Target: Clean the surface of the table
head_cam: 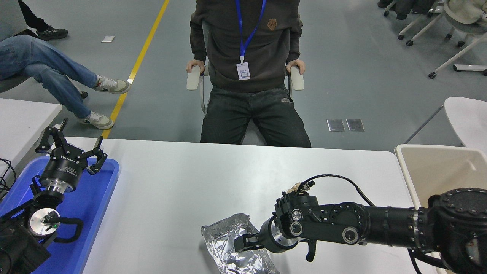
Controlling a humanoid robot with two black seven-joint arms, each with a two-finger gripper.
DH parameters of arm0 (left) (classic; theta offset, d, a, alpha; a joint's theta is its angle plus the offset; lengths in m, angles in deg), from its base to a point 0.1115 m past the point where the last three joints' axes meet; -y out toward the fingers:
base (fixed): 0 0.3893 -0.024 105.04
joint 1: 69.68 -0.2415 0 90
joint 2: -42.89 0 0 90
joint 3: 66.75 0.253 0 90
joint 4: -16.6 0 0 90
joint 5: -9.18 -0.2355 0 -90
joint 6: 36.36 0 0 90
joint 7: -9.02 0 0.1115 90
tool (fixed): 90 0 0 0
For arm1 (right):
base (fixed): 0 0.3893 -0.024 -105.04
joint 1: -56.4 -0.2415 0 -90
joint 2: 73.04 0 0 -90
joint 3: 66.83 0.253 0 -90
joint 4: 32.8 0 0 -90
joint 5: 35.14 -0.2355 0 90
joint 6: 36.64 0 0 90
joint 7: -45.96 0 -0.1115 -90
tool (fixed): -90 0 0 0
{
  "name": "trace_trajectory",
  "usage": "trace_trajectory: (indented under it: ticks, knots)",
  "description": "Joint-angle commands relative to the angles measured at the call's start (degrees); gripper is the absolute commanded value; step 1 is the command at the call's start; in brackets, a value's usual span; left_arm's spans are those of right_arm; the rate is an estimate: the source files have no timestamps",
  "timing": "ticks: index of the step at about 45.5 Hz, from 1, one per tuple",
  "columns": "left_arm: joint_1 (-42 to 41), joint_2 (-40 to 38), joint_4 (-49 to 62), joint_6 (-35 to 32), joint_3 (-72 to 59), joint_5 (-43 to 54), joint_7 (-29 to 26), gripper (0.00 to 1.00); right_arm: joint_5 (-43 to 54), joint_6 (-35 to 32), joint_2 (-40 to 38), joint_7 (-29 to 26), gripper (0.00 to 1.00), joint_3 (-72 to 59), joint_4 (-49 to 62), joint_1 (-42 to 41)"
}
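Note:
The table surface [182, 179] is a wide light grey-white top. A crumpled silver foil bag [224, 243] lies on it near the front edge. My right gripper [242, 243] reaches in from the right and sits low at the bag's right side, over its foil. It is not closed on the foil. A crumpled brown paper ball [293, 187] shows only as a sliver behind the right wrist. My left gripper [72, 144] is parked open over the blue tray at the lower left.
A blue tray [95, 205] lies at the table's left end. A beige bin [437, 171] stands at the right end. A person [247, 57] sits in a chair at the far side, hands on the armrests. Another table [23, 118] stands at the left.

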Motion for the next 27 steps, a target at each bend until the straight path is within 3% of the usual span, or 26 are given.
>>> trace_trajectory:
  ticks: [1, 6, 10, 12, 15, 17, 18, 27]
  knots:
    - [0.0, 0.0, 0.0, 0.0, 0.0, 0.0, 0.0, 1.0, 4.59, -0.06, 0.56, 0.33, 0.86, -0.34, 0.36, 0.48]
    - [0.0, 0.0, 0.0, 0.0, 0.0, 0.0, 0.0, 1.0, 8.55, -0.06, 0.74, 2.35, 0.71, -1.04, 0.19, 0.57]
    - [0.0, 0.0, 0.0, 0.0, 0.0, 0.0, 0.0, 1.0, 8.73, -0.15, 0.65, 4.28, 0.47, -1.92, 0.19, 0.48]
    - [0.0, 0.0, 0.0, 0.0, 0.0, 0.0, -0.08, 1.0, 9.16, -0.06, 0.65, 4.55, 0.29, -2.62, 0.19, 0.4]
    - [0.0, 0.0, 0.0, 0.0, 0.0, 0.0, 0.0, 1.0, 9.43, -0.06, 0.65, 4.55, 0.21, -2.89, 0.19, -0.04]
    - [0.0, 0.0, 0.0, 0.0, 0.0, 0.0, 0.0, 1.0, 9.43, 0.02, 0.65, 4.55, 0.04, -2.8, 0.19, -0.13]
    - [0.0, 0.0, 0.0, 0.0, 0.0, 0.0, 0.0, 1.0, 9.43, 0.02, 0.65, 4.55, 0.0, -2.8, 0.19, -0.22]
    - [0.0, 0.0, 0.0, 0.0, 0.0, 0.0, 0.0, 1.0, 9.43, -0.06, 0.48, 4.64, 0.0, -2.54, 0.19, -0.66]
